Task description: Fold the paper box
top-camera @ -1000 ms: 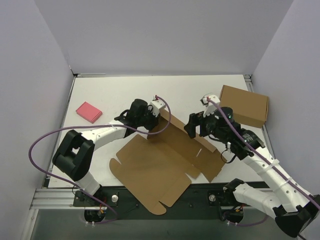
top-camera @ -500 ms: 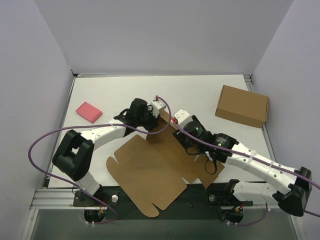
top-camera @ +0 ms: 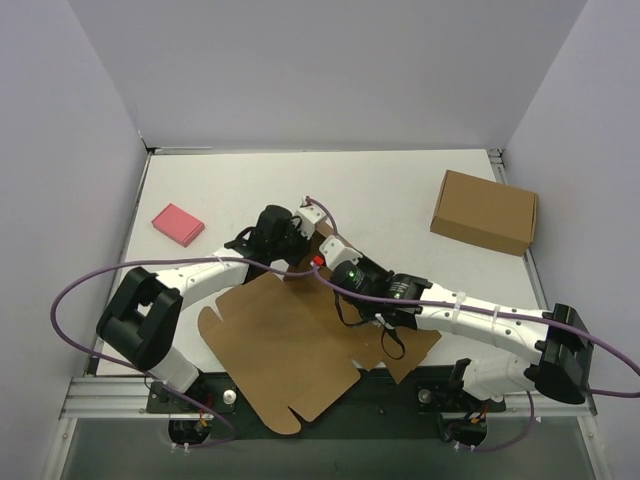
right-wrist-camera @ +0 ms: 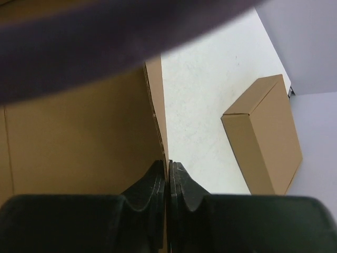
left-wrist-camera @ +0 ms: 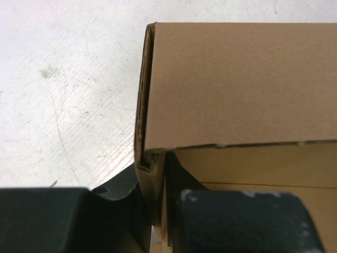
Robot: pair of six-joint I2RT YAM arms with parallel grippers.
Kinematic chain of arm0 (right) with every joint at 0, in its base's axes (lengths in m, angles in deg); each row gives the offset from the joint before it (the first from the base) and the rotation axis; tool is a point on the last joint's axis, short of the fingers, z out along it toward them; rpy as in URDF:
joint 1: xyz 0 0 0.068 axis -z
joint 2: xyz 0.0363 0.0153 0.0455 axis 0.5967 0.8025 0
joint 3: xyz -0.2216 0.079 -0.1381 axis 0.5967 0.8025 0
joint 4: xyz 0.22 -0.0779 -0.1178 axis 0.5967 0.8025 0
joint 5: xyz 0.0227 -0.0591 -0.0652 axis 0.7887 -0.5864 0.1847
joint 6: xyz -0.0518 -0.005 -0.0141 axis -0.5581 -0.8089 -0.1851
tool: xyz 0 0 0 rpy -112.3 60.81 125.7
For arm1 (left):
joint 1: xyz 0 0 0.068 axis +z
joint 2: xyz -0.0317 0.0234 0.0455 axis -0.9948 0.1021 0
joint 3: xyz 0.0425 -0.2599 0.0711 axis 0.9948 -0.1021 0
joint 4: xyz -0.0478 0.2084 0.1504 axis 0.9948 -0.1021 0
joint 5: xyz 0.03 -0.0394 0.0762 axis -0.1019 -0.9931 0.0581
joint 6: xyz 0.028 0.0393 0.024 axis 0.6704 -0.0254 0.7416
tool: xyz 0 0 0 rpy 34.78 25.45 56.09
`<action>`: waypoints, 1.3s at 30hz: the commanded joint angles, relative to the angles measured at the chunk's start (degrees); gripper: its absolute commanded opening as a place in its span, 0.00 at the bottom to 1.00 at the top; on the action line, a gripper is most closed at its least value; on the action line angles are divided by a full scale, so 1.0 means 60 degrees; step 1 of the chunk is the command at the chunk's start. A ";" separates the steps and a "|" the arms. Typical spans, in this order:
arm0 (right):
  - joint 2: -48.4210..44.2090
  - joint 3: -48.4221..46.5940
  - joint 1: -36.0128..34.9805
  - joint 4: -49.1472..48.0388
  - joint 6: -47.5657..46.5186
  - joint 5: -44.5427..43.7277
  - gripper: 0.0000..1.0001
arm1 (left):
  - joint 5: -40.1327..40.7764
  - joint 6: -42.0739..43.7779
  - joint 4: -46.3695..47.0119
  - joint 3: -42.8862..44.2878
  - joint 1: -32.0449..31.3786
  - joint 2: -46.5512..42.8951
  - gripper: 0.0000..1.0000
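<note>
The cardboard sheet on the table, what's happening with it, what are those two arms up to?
Two robot arms are midway through folding the paper box. The left gripper pinches a folded-up flap at the sheet's far edge, and the right gripper is shut on the thin edge of a raised wall beside it. Most of the sheet lies flat, its near part overhanging the table. A finished cardboard box and a pink block sit apart, untouched.

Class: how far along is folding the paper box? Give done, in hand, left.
Done: the paper box has one far wall folded up, doubled over. In hand: left gripper and right gripper are both shut on its raised edge. Left: the rest lies flat, other walls and flaps unfolded.
</note>
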 commanded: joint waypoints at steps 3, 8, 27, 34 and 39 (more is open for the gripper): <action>-0.0021 -0.0426 -0.0126 0.0314 0.0009 -0.0880 0.00 | 0.3083 0.0256 0.0869 -0.0729 -0.0307 -0.0653 0.04; -0.0123 -0.0499 -0.0156 0.0343 0.0053 -0.0806 0.00 | 0.4385 0.0535 0.1222 -0.1023 -0.0703 -0.0771 0.02; -0.1935 -0.0880 0.1013 0.0620 0.2670 0.0961 0.71 | 0.5500 -0.1062 0.1192 -0.1388 -0.0805 -0.1180 0.01; -0.2804 -0.1525 0.4142 0.2026 0.6128 0.3789 0.71 | 0.7067 -0.1062 0.1968 -0.2179 -0.1215 -0.1722 0.01; -0.2527 -0.1306 0.6097 0.2145 0.7113 0.7160 0.68 | 0.7596 -0.1062 0.2612 -0.2735 -0.1391 -0.2001 0.01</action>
